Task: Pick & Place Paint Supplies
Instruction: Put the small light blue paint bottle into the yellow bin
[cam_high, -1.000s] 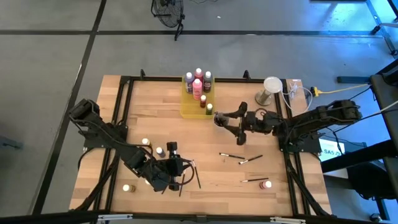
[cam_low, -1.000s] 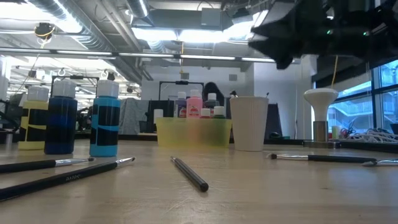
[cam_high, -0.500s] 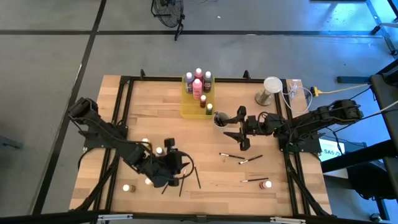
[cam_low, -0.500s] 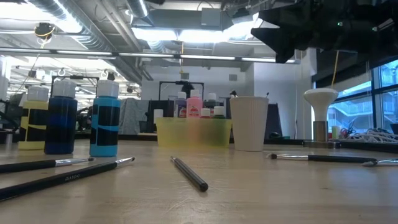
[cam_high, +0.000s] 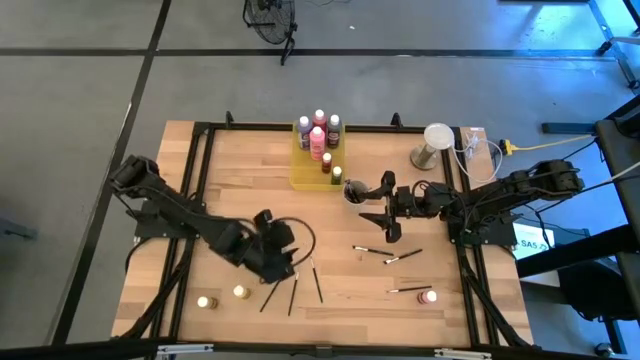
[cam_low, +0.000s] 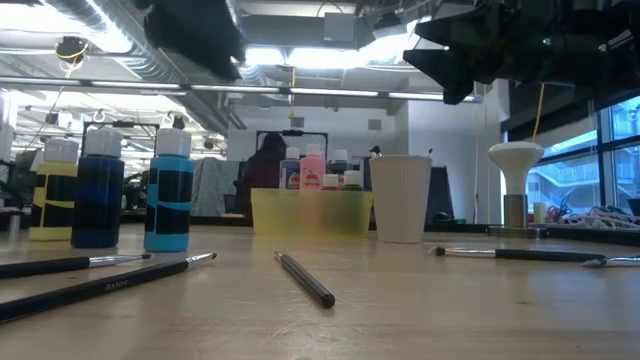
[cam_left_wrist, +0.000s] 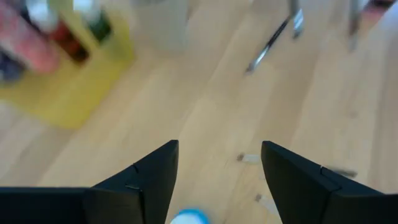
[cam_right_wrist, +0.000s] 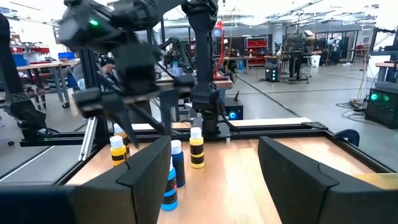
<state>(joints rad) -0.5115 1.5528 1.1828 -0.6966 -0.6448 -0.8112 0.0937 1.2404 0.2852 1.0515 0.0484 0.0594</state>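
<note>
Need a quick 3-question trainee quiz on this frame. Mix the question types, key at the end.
1. True or false: the yellow tray holds no paint bottles.
2. How does the right gripper stand? A) open and empty B) shut on a brush C) shut on a bottle
3. In the low view, how many loose bottles stand on the table left of the tray?

Key
1. False: several bottles stand in it.
2. A
3. Three
</note>
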